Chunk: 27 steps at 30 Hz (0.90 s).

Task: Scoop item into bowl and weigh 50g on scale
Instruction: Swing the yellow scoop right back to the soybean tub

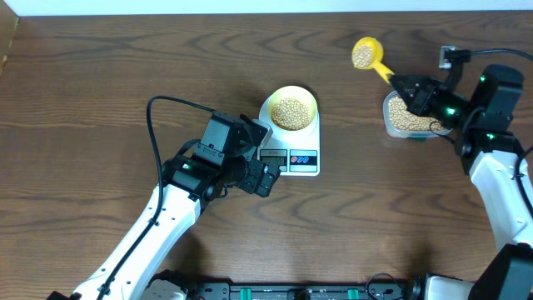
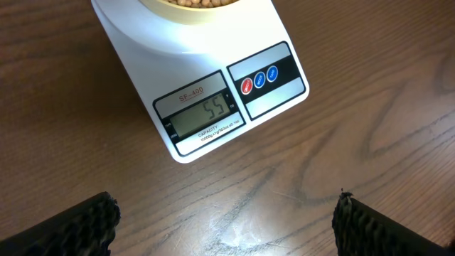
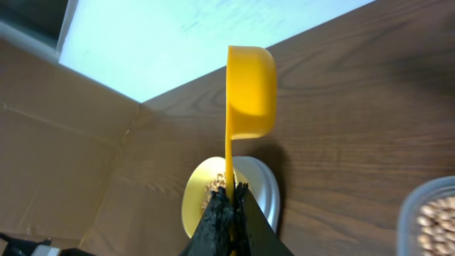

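Right claw (image 1: pixel 398 83), clenched on the handle of the loaded yellow scoop (image 1: pixel 364 53), is being held near the tub (image 1: pixel 387 121) while beans (image 1: pixel 291 112) are being weighed in the bowl (image 1: pixel 293 88) on the scale (image 2: pixel 135 64) — 55 seemingly being shown on the display (image 2: pixel 206 114), so a little is judged due for removal.

Even bright light from above, soft shadows beside the scale (image 1: pixel 287 156) on the table (image 1: pixel 83 125), mild sheen on wood in left wrist view, blown-out white behind the scoop (image 3: pixel 250 92), fingers (image 3: pixel 220 224) blurred
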Tool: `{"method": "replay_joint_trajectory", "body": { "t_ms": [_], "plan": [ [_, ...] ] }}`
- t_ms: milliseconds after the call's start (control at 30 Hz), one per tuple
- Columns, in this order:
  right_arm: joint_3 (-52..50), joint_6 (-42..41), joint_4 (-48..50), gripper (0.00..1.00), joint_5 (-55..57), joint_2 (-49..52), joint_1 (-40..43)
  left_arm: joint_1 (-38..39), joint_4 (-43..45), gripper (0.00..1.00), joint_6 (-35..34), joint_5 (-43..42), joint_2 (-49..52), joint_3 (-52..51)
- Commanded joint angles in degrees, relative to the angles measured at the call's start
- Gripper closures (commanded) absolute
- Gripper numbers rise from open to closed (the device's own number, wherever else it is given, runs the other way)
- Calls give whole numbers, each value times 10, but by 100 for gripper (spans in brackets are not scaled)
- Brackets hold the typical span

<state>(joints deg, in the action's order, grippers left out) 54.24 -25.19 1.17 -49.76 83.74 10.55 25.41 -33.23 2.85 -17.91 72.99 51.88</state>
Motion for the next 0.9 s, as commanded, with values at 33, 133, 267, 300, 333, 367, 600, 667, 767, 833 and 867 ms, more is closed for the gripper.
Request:
{"method": "replay_joint_trajectory", "body": {
  "t_ms": [33, 133, 267, 300, 333, 367, 600, 667, 767, 833, 867],
  "plan": [
    [1, 21, 2, 99, -9, -2, 23, 1, -2, 2, 5, -5, 4, 9],
    [1, 21, 4, 99, 12, -2, 40, 1, -2, 2, 5, -5, 4, 9],
    [1, 21, 5, 99, 17, -2, 63, 1, -2, 2, 5, -5, 4, 9],
    [1, 22, 8, 99, 20, -2, 66, 1, -2, 2, 5, -5, 4, 9],
    [1, 21, 11, 99, 24, -2, 71, 1, -2, 2, 5, -5, 4, 9],
    [1, 21, 15, 99, 24, -2, 76, 1, -2, 2, 5, -5, 4, 9],
    [1, -10, 1, 99, -21, -2, 102, 1, -2, 2, 5, -5, 4, 9],
    [1, -12, -16, 99, -30, -4, 113, 1, -2, 2, 5, -5, 4, 9],
    [1, -8, -56, 99, -29, -11, 128, 1, -2, 2, 5, -5, 4, 9],
    [1, -4, -75, 99, -29, -14, 136, 1, -2, 2, 5, -5, 4, 9],
    [1, -2, -80, 99, -29, -14, 140, 1, -2, 2, 5, -5, 4, 9]
  ]
}}
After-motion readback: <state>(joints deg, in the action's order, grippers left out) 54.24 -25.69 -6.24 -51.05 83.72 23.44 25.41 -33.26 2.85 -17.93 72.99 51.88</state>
